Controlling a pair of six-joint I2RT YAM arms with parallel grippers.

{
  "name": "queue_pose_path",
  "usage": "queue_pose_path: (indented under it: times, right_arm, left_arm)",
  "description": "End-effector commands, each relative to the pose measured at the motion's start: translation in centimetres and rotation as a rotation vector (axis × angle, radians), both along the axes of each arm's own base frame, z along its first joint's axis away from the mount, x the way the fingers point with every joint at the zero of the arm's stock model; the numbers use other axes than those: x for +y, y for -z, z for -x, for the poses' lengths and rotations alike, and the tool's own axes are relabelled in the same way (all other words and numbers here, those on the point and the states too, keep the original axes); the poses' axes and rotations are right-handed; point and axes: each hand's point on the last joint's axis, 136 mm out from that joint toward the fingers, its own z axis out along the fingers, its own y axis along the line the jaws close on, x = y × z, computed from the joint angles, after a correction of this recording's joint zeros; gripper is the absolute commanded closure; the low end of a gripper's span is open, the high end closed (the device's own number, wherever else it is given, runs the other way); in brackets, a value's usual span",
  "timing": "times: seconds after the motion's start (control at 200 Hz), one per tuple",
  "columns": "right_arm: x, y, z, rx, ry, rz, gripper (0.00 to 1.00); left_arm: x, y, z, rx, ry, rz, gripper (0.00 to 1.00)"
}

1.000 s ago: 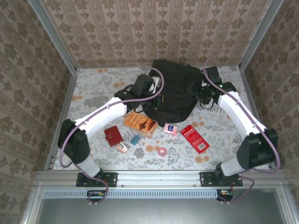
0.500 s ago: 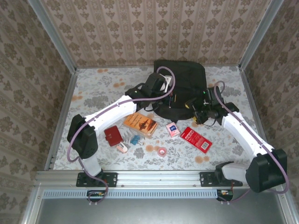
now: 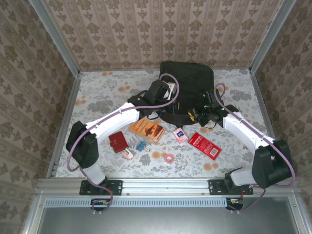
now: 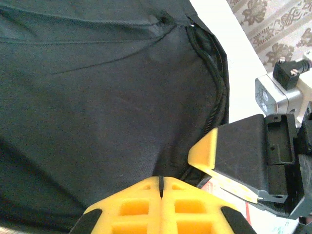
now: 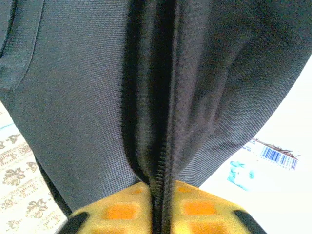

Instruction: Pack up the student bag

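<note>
- The big black soft cloth backpack [image 3: 191, 83] lies on the flowery surface [image 3: 102, 92], right in front of both hands.
- The left hand [image 4: 161, 181] is clenched tight and touches the backpack's cloth. I cannot tell if it pinches any cloth.
- The right hand [image 5: 157, 189] is just beside the left hand. It is squeezed onto the backpack's black zipper edge [image 5: 158, 146].

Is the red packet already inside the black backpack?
No, the red packet lies flat on the table, in front of the student bag.
</note>
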Motion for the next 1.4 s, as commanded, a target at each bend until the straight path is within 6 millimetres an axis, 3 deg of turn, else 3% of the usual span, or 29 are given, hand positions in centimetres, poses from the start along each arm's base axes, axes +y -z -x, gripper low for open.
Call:
queue_pose_path:
  times: [0.0,0.025,0.39,0.83,0.97,1.145,1.285,1.395]
  right_arm:
    - [-0.9,-0.8,0.2,-0.019,0.009,0.055,0.96]
    - [-1.0,-0.8,0.3,-0.019,0.005,0.070,1.00]
    - [-2.7,-1.3,0.6,-0.035,-0.061,0.228,1.00]
    - [-3.2,-2.1,0.5,-0.081,-0.256,0.385,1.00]
    - [-1.5,-1.7,0.3,-0.103,-0.372,0.355,1.00]
    - [0.9,-3.4,0.1,-0.194,-0.547,0.342,1.00]
    - [0.5,-4.5,0.0,-0.230,-0.620,0.415,1.00]
    - [-0.7,-4.1,0.0,-0.199,-0.649,0.501,1.00]
  left_arm:
    - [1.4,-2.7,-0.9,-0.049,-0.052,0.059,1.00]
    - [1.8,-2.7,-1.1,-0.051,-0.061,0.055,1.00]
    - [7.4,-1.2,-4.9,-0.042,-0.205,0.005,1.00]
    - [8.8,-3.0,-7.9,-0.083,-0.244,0.004,1.00]
    - [7.5,-3.9,-8.3,-0.085,-0.199,0.037,1.00]
    - [4.9,-4.2,-8.3,-0.086,-0.106,0.048,1.00]
    - [1.9,-3.2,-7.5,-0.068,0.001,0.002,1.00]
    - [-0.2,-2.0,-6.7,-0.040,0.066,-0.012,1.00]
